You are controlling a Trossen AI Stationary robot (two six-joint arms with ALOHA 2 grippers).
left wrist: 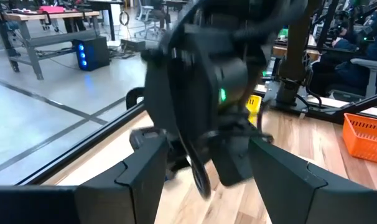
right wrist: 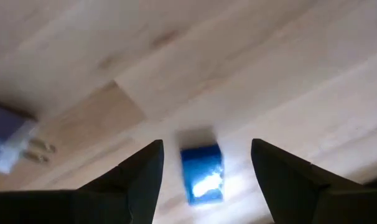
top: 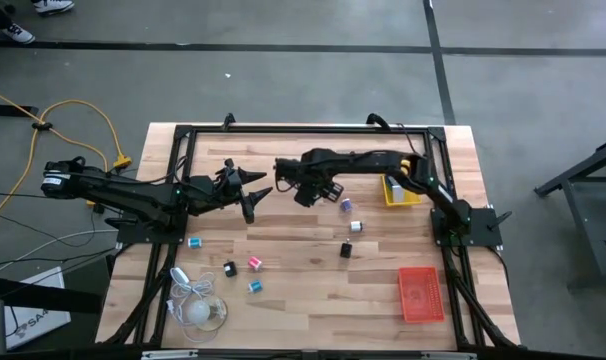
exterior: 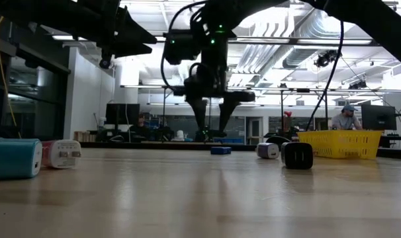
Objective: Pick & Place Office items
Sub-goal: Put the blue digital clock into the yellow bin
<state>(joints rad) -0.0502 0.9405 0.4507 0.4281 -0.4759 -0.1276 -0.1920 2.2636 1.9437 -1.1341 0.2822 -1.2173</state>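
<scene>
Small office items lie scattered on the wooden table: a blue piece (top: 346, 205), a purple-and-white piece (top: 355, 226), a black one (top: 346, 249), and blue (top: 194, 242), black (top: 229, 268), pink (top: 254, 263) and teal (top: 254, 287) ones nearer the left. My right gripper (right wrist: 207, 149) is open and points down over the blue piece (right wrist: 202, 171), which lies flat on the wood between the fingers, untouched. In the low view the right gripper (exterior: 212, 112) hangs above that piece (exterior: 220, 150). My left gripper (top: 253, 190) is open in the air, facing the right arm's wrist.
A yellow tray (top: 401, 190) stands at the far right and an orange tray (top: 421, 293) at the near right. A white bulb-like thing with a coiled cord (top: 198, 305) lies near the left corner. The two grippers are close together at the table's far middle.
</scene>
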